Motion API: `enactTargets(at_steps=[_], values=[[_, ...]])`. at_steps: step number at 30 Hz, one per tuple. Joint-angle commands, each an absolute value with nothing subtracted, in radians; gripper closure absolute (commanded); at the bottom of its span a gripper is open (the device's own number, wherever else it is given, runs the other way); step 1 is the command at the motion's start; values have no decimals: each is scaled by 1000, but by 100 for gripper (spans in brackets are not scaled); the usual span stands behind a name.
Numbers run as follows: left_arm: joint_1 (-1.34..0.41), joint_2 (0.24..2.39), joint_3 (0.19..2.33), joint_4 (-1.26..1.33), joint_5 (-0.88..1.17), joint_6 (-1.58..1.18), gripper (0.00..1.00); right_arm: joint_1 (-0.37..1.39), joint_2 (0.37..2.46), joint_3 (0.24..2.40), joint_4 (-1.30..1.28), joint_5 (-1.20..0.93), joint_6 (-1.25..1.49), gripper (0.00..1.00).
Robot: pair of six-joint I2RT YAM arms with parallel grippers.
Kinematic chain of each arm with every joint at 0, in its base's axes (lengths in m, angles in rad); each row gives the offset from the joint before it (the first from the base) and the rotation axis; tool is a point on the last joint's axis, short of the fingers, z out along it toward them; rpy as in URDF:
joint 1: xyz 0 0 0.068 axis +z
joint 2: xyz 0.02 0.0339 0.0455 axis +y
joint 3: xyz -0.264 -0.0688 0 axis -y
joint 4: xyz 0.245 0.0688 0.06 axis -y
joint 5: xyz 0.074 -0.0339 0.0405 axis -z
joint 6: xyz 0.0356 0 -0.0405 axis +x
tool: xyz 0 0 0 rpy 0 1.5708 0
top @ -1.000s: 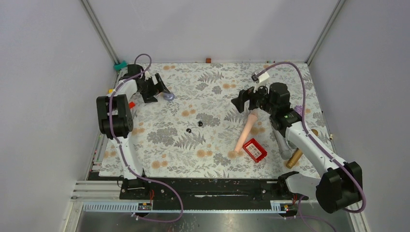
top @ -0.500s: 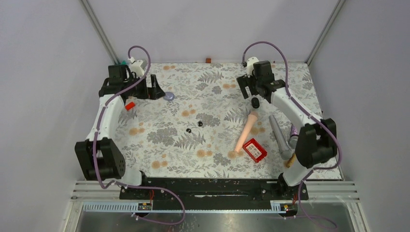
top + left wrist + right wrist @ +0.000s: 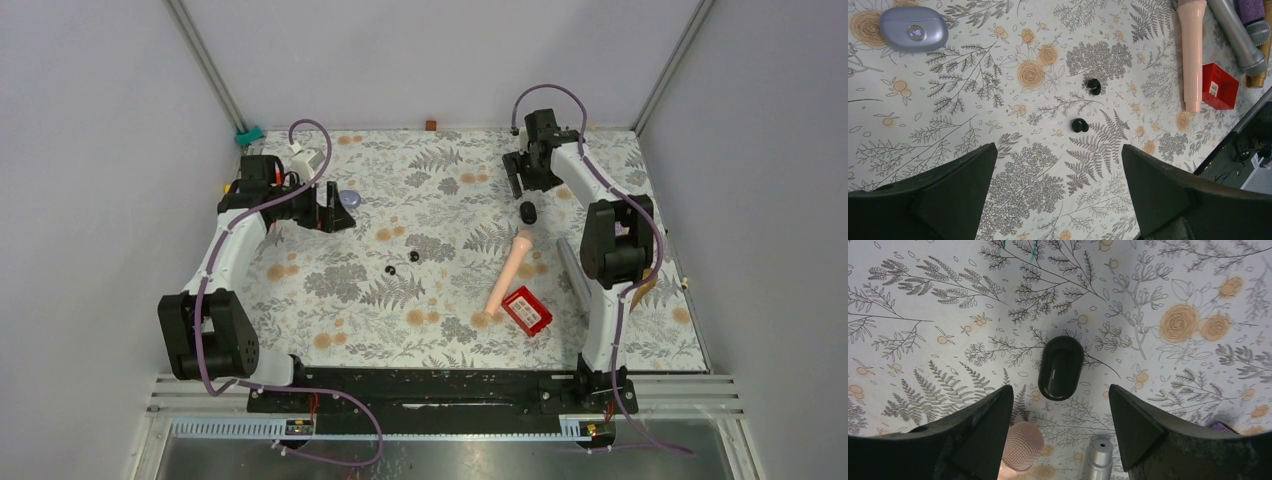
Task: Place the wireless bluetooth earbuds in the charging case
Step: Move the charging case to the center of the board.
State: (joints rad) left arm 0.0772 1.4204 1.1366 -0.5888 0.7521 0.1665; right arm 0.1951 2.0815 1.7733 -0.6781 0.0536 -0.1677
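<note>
The charging case (image 3: 1060,368), a glossy black oval, lies shut on the floral mat just past my right gripper's (image 3: 1060,390) tips. That gripper is open with nothing between its fingers. From above, the case (image 3: 527,211) sits just in front of the right gripper (image 3: 517,180) at the back right. Two tiny black earbuds (image 3: 1093,86) (image 3: 1079,125) lie side by side mid-mat (image 3: 414,256) (image 3: 389,269). My left gripper (image 3: 1058,150) is open and empty, hovering short of them at the back left (image 3: 328,205).
A lavender case (image 3: 914,29) lies by the left gripper. A pink microphone (image 3: 508,272), a red box (image 3: 527,310) and a grey microphone (image 3: 572,265) lie near the black case. Enclosure walls stand close behind both grippers.
The right arm has folded back toward the far right corner, bringing its gripper behind the black case. The left gripper has risen and shifted a good way, beside the lavender case. Nothing on the mat moved.
</note>
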Motion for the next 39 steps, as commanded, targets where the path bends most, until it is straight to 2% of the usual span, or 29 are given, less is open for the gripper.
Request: enactTargets(at_steps=[1, 5, 14, 21, 27, 32, 39], values=[[70, 1409, 1132, -555, 775, 206, 1, 189, 2175, 1948, -845, 9, -61, 23], [70, 1400, 1118, -535, 766, 200, 1, 180, 2274, 2061, -933, 3, -10, 23], [69, 1410, 1116, -531, 770, 195, 1, 155, 2325, 2066, -960, 4, 96, 23], [68, 1408, 1116, -531, 769, 193, 1, 139, 2372, 2115, -1014, -41, 125, 39], [69, 1399, 1115, -531, 770, 190, 1, 138, 2386, 2139, -1040, -45, 127, 42], [69, 1399, 1117, -531, 770, 191, 1, 138, 2403, 2159, -1067, -77, 106, 53], [69, 1399, 1116, -531, 772, 190, 1, 140, 2392, 2158, -1082, -167, 97, 48]])
